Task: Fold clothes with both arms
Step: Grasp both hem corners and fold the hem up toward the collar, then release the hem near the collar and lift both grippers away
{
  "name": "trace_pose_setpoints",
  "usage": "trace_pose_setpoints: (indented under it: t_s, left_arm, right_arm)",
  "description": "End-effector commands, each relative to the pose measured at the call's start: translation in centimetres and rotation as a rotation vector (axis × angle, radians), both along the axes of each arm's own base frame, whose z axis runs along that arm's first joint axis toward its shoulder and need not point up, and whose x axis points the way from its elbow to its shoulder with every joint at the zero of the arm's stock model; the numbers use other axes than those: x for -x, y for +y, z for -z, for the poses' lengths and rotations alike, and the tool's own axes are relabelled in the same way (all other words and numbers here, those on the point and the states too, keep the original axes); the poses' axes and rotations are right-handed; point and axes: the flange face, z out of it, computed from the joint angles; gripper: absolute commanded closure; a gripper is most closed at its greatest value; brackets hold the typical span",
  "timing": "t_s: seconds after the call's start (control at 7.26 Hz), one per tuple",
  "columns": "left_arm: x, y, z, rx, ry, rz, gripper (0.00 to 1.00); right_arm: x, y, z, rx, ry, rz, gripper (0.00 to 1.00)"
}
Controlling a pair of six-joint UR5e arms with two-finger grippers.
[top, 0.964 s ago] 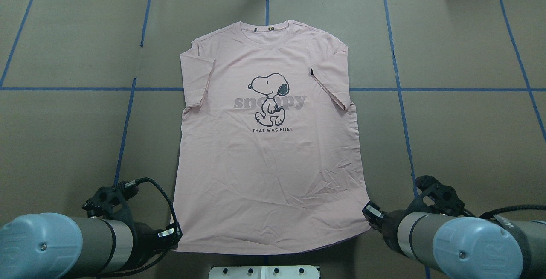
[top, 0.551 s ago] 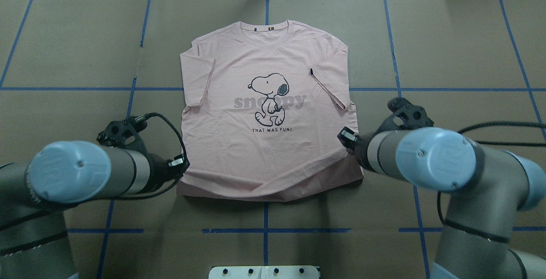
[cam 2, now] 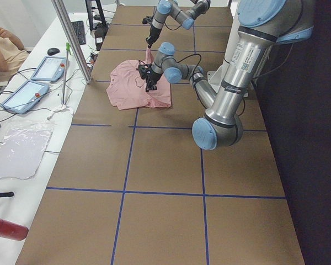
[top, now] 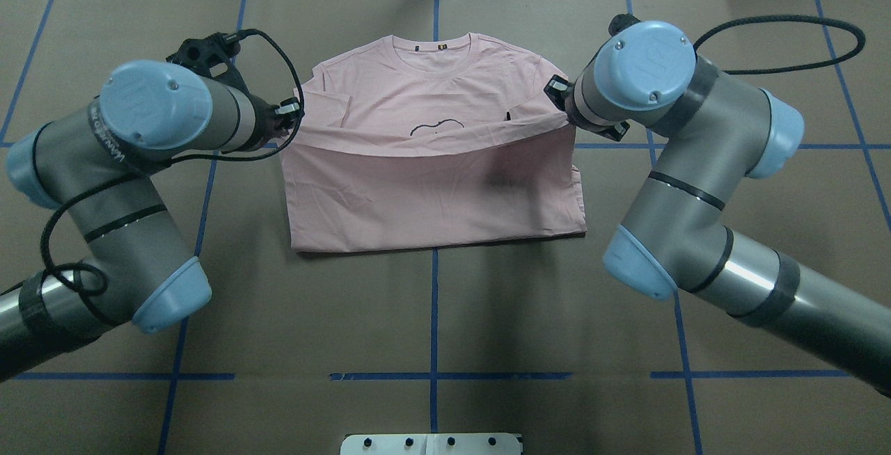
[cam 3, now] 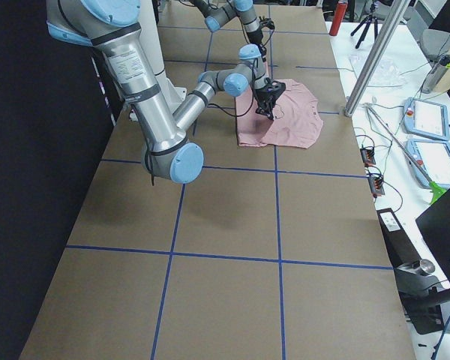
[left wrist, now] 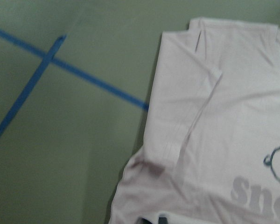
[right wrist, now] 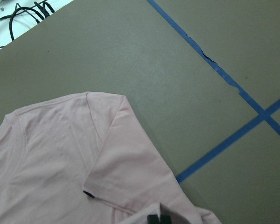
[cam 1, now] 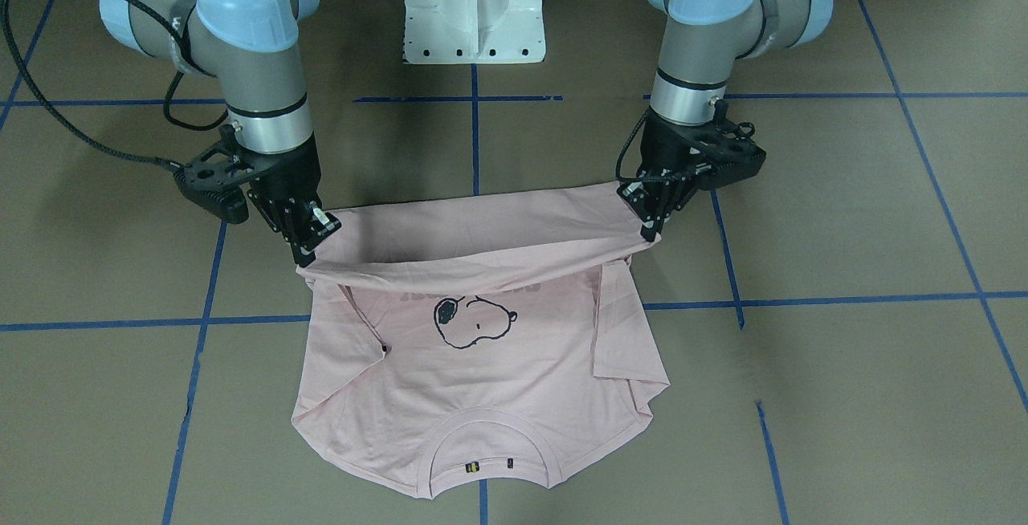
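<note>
A pale pink short-sleeved T-shirt point(top: 431, 190) lies at the middle of the far half of a brown paper-covered table with blue tape lines point(top: 487, 302), with its ribbed round collar point(top: 431, 44) at the far end. Its lower half is doubled over the chest, and only the top of the black-outline Snoopy print point(cam 1: 474, 320) shows past the raised hem point(cam 1: 482, 244).

The black left gripper point(top: 289, 115) is clamped on the left hem corner. The black right gripper point(top: 560, 104) is pinched on the right one. Between them the hem hangs stretched just above the sleeves.

The cloth looks light, thin and limp. It sags in the middle and takes creases readily, so it probably needs even tension from both sides to land flat. The corners are a good place to hold it, since a grip nearer the centre would likely bunch the fabric. A thin hem could slip from the narrow fingers if one arm pulls ahead.
</note>
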Motion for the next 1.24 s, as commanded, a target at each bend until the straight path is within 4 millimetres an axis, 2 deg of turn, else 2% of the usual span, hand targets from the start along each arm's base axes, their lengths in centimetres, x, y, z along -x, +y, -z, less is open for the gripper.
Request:
trace_pose_setpoints:
  t_s: [0.0,0.14,0.28,0.41,0.55,0.69,0.83,1.1]
  left_arm:
    - [-0.6,-6.7,-0.1,-0.071,-0.007,0.068,1.00]
    - [0.1,-8.3,0.7,-0.086,-0.013,0.087,1.00]
    - [0.0,-9.2,0.5,-0.102,-0.042,0.076,1.00]
    - [-0.3,-10.0,0.1,-0.108,-0.066,0.091,1.00]
    - [-2.2,-11.9,0.3,-0.091,-0.089,0.089,1.00]
    - [-4.0,-13.5,0.2,-0.087,-0.094,0.087,1.00]
    - [-5.0,-14.2,-1.9,-0.097,-0.083,0.085,1.00]
    - [-6.6,-14.5,-5.1,-0.098,-0.082,0.073,0.86]
  right_arm:
    - [-1.0,-7.4,-0.4,-0.013,0.008,-0.007,1.00]
    - [-1.3,-9.8,0.1,-0.004,0.018,0.007,1.00]
    - [0.1,-11.4,0.7,0.003,0.025,0.008,1.00]
    - [1.2,-12.6,0.3,0.005,0.026,0.010,1.00]
    - [2.1,-13.6,-1.6,0.003,0.028,0.011,1.00]
    - [3.0,-14.5,-2.6,-0.003,0.025,0.010,1.00]
    - [4.1,-15.6,-3.9,0.007,0.039,0.009,1.00]
    - [4.3,-15.8,-5.2,0.007,0.051,0.004,1.00]
